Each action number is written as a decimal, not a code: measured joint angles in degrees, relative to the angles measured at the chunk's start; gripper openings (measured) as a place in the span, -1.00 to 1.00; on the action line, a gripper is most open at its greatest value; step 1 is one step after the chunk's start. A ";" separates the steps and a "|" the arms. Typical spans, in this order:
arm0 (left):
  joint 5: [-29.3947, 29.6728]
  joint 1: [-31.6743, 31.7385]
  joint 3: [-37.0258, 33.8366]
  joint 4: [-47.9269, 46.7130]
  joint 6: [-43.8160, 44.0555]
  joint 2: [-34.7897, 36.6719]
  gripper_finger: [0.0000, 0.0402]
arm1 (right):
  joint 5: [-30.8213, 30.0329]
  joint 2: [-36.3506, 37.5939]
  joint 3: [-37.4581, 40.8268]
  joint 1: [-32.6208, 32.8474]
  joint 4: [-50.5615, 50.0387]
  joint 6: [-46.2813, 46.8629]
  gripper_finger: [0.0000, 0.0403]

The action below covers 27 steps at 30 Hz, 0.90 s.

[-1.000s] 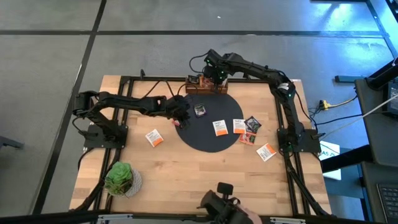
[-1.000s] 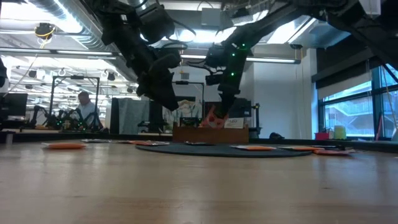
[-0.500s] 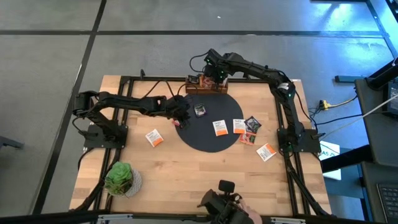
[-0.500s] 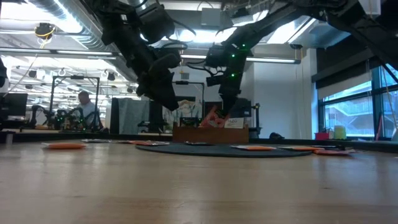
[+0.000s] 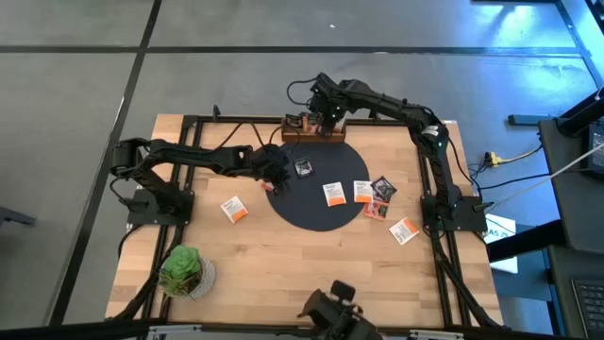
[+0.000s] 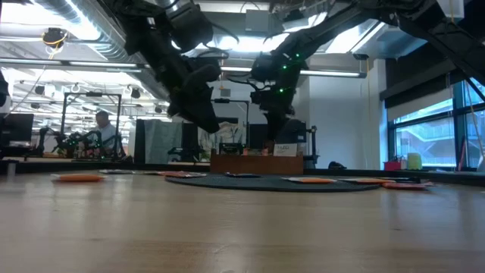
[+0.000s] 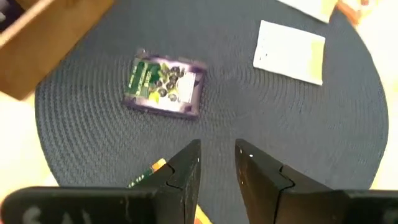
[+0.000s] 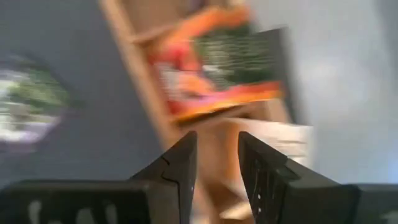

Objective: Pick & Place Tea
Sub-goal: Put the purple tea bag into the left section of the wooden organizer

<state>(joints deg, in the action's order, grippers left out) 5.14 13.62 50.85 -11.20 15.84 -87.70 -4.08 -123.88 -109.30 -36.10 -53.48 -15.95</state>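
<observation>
- The place was a robotics lab or open workshop hall.
- A wooden table (image 5: 311, 255) stood on a grey concrete floor (image 5: 75, 85) marked with dark lines.
- Beyond the table, bare ceiling ducts (image 6: 45, 11) and strip lights (image 6: 68, 64) ran overhead.
- A person (image 6: 102, 130) sat at distant benches crowded with equipment.
- Tall windows (image 6: 424, 129) lined one side.

Grey floor (image 5: 75, 85), ceiling lights (image 6: 76, 64), window (image 6: 424, 133) at right.

Bright overhead light; blurred right wrist view.
</observation>
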 joint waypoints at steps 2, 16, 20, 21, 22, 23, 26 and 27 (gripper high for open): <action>1.13 0.03 0.04 1.77 1.10 -0.49 -0.53 | 7.17 -0.02 0.02 0.01 -1.39 4.22 -0.41; 0.05 0.24 0.04 13.75 4.05 -13.48 -0.53 | 25.33 0.07 4.43 3.01 0.10 12.55 -0.41; 1.35 0.47 0.04 14.37 4.55 -15.00 -0.53 | 25.21 0.03 9.11 5.19 6.17 12.47 -0.41; 2.29 0.45 0.04 14.51 4.73 -15.28 -0.53 | 25.21 0.03 10.30 5.66 8.46 12.47 -0.41; 3.04 0.44 0.04 14.50 5.35 -15.48 -0.53 | 25.18 0.03 11.39 6.05 10.31 12.59 -0.41; 3.24 0.51 0.04 14.38 6.51 -15.55 -0.53 | 25.12 0.03 12.33 6.31 11.70 12.99 -0.41; 2.84 0.80 0.04 15.07 8.96 -15.56 -0.53 | 22.83 0.01 14.06 6.71 16.89 16.45 -0.41; 2.82 0.82 0.04 15.43 9.10 -15.56 -0.53 | 22.05 0.01 14.13 6.69 17.39 17.29 -0.41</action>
<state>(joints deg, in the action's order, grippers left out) 7.97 14.44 50.89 4.23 24.95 -103.26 17.97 -123.87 -95.17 -29.41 -36.08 1.34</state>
